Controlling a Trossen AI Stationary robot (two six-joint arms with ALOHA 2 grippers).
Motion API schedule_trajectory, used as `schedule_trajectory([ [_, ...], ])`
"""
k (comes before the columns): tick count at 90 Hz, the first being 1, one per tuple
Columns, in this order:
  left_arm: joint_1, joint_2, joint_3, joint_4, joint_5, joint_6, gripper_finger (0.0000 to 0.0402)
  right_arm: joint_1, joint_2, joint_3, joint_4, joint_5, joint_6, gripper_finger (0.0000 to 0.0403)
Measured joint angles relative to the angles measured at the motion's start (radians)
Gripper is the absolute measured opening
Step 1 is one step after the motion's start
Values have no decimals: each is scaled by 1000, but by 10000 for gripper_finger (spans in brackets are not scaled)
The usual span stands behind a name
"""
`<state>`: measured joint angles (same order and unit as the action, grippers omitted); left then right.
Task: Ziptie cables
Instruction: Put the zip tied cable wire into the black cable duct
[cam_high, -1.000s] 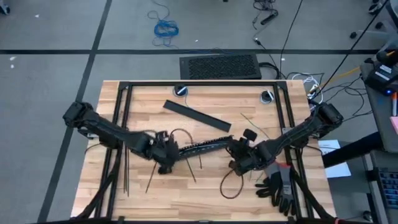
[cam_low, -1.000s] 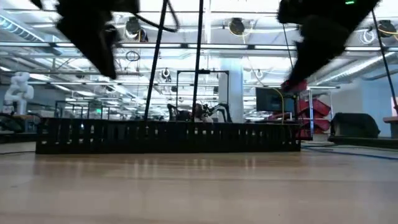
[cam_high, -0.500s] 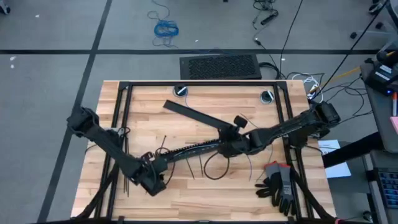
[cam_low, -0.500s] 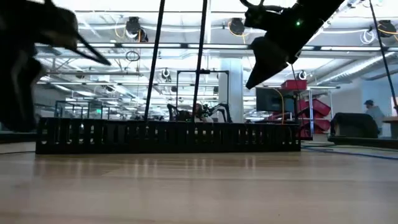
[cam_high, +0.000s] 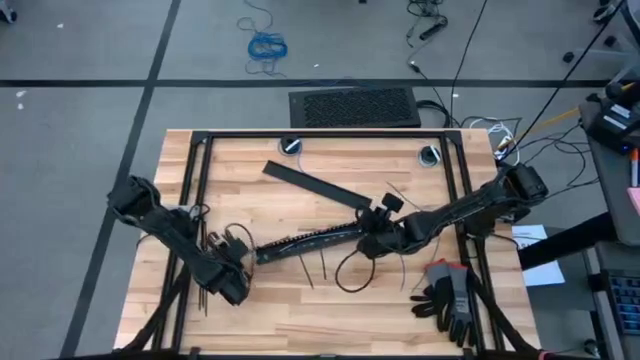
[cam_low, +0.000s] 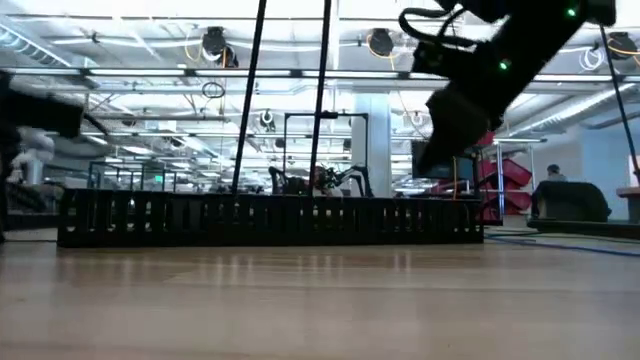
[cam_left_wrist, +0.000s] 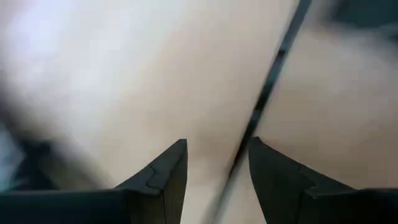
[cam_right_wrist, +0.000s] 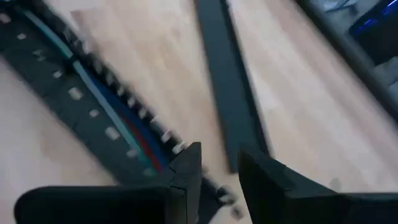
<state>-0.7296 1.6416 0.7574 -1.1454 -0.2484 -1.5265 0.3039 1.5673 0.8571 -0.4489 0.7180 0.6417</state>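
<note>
The cables (cam_right_wrist: 106, 107), thin blue, green and red wires, lie along the channel of the black slotted bar (cam_high: 312, 240) in the middle of the table. My right gripper (cam_right_wrist: 219, 163) hovers open over the bar's right end (cam_high: 372, 232), and the low view shows it clear above the bar. My left gripper (cam_left_wrist: 217, 163) is open near the table's near left (cam_high: 228, 284). One of the zipties (cam_left_wrist: 264, 99), a thin black strip, runs between its fingers; I cannot tell whether it touches them. More zipties (cam_high: 201, 288) lie beside it.
A flat black bar (cam_high: 315, 185) lies slanted behind the slotted bar. A dark looped strip (cam_high: 350, 272) and a short strip (cam_high: 322, 264) lie in front of it. Grey gloves (cam_high: 448, 296) sit at the near right. A black frame (cam_high: 320, 135) borders the table.
My left gripper has gone from the slotted bar's left end toward the table's near left corner, over the zipties. My right gripper has moved left and toward the far edge, to the bar's right end. The dark loop near it has shifted left.
</note>
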Motion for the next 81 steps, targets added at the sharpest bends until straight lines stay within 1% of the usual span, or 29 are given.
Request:
schedule_trajectory([
  [7, 2, -1, -2, -74, 2, -41, 164, 13, 0, -34, 64, 3, 10, 92],
  [11, 1, -3, 0, -62, -6, -45, 164, 21, 0, -53, 118, 18, 4, 92],
  [17, 0, -1, 8, -40, -49, -35, 164, 26, 0, -69, 200, 43, -32, 92],
  [26, 3, -2, 31, -25, -146, -13, 164, 18, 0, -73, 331, 42, -108, 92],
  [34, 18, -7, 42, -47, -221, -4, 164, 1, 0, -74, 413, 40, -168, 92],
  [46, 61, -8, 31, -68, -369, -5, 164, -24, 0, -74, 453, 39, -207, 92],
  [52, 98, -8, 16, -52, -420, 4, 164, -30, 0, -74, 455, 38, -206, 92],
  [58, 142, -8, 0, 4, -438, 60, 164, -31, 0, -74, 460, 38, -202, 92],
  [65, 193, -8, -24, 117, -440, 157, 164, -26, 0, -74, 470, 36, -202, 92],
  [72, 244, -8, -45, 228, -414, 267, 164, -18, 0, -74, 476, 35, -202, 92],
  [81, 302, -13, -63, 308, -350, 346, 164, -5, 0, -74, 476, 35, -197, 92],
])
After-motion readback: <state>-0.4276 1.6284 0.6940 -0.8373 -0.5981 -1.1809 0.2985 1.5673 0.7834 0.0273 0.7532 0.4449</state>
